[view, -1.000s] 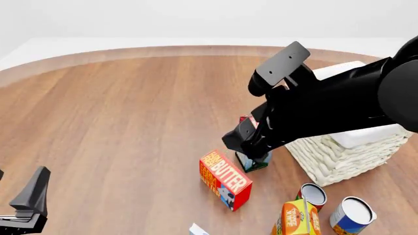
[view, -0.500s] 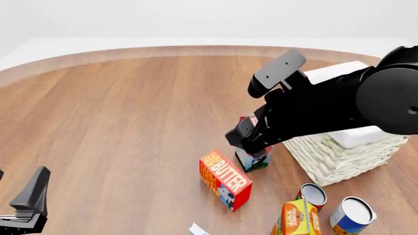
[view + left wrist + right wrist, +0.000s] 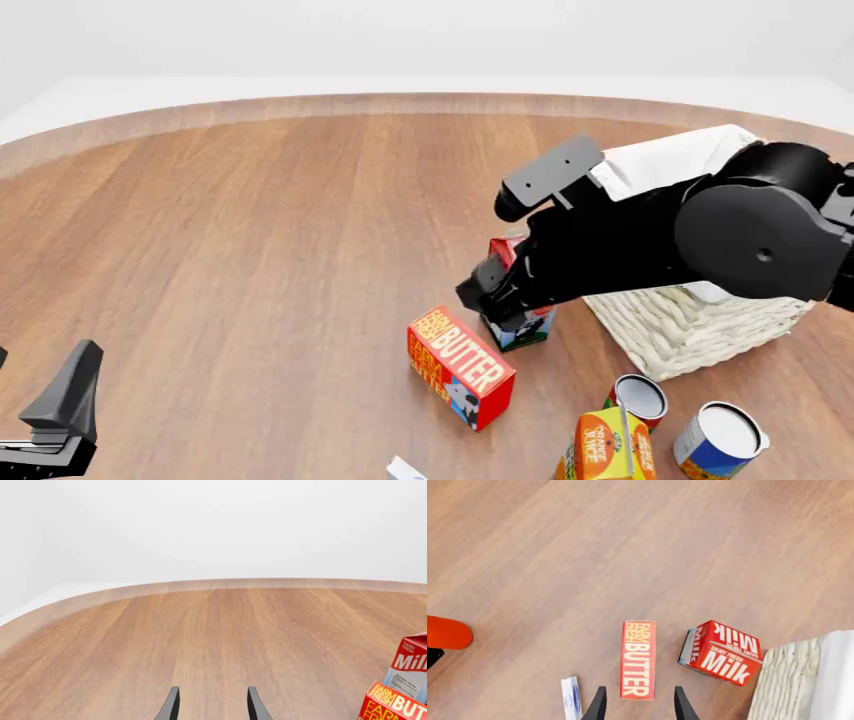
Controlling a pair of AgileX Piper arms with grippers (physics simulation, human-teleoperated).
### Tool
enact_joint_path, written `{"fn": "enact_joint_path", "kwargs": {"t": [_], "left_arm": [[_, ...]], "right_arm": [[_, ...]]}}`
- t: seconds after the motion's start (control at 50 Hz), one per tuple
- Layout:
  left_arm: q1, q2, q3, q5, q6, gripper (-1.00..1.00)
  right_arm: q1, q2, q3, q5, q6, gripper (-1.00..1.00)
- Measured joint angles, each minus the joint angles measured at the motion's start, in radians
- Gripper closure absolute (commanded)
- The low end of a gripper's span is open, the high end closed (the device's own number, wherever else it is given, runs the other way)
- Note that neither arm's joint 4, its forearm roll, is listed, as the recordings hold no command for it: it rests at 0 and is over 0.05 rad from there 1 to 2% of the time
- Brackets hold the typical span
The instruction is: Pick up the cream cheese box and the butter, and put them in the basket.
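**Right gripper poised over the butter, fingers apart**

The right gripper (image 3: 636,707) hangs above the table with its two dark fingers (image 3: 598,706) spread and nothing between them. In the right wrist view the butter (image 3: 638,659) lies just ahead of the fingertips, in line with the gap, red top face up with its white lettering running along its length. In the front view the black right arm (image 3: 641,240) reaches in over the milk carton (image 3: 518,325) and hides most of it.

Taking the butter (image 3: 462,365) as the landmark: the milk carton (image 3: 722,651) stands just beside it, on the basket's side, a narrow strip of table showing between them. The basket (image 3: 694,320) sits beyond the milk carton, its woven white wall near the carton and its cloth lining partly covered by the arm. The cream cheese box (image 3: 571,698) lies close to the butter on the side away from the milk carton, not touching it; in the front view only its corner (image 3: 406,469) shows at the picture's lower edge. An orange juice carton (image 3: 607,445) and two tins (image 3: 681,420) stand near the butter, between it and the viewer's side of the basket.

The left gripper (image 3: 209,707) is well apart from the butter, low over bare wood, its fingers (image 3: 171,706) also spread and empty.
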Motion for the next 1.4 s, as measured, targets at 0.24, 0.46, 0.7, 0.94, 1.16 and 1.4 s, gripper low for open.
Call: {"fn": "enact_joint_path", "kwargs": {"t": [0.24, 0.46, 0.7, 0.94, 1.16, 1.4], "left_arm": [[0.0, 0.0, 0.0, 0.0, 0.0, -1.0], [0.0, 0.0, 0.0, 0.0, 0.0, -1.0], [0.0, 0.0, 0.0, 0.0, 0.0, -1.0], [0.0, 0.0, 0.0, 0.0, 0.0, -1.0], [0.0, 0.0, 0.0, 0.0, 0.0, -1.0], [0.0, 0.0, 0.0, 0.0, 0.0, -1.0]], "right_arm": [[0.001, 0.029, 0.052, -0.063, 0.035, -1.0], [0.008, 0.048, 0.082, -0.104, 0.055, -1.0], [0.014, 0.077, 0.112, -0.15, 0.075, -1.0], [0.008, 0.106, 0.126, -0.178, 0.082, -1.0], [-0.003, 0.127, 0.136, -0.198, 0.083, -1.0], [-0.002, 0.152, 0.153, -0.23, 0.092, -1.0]]}}
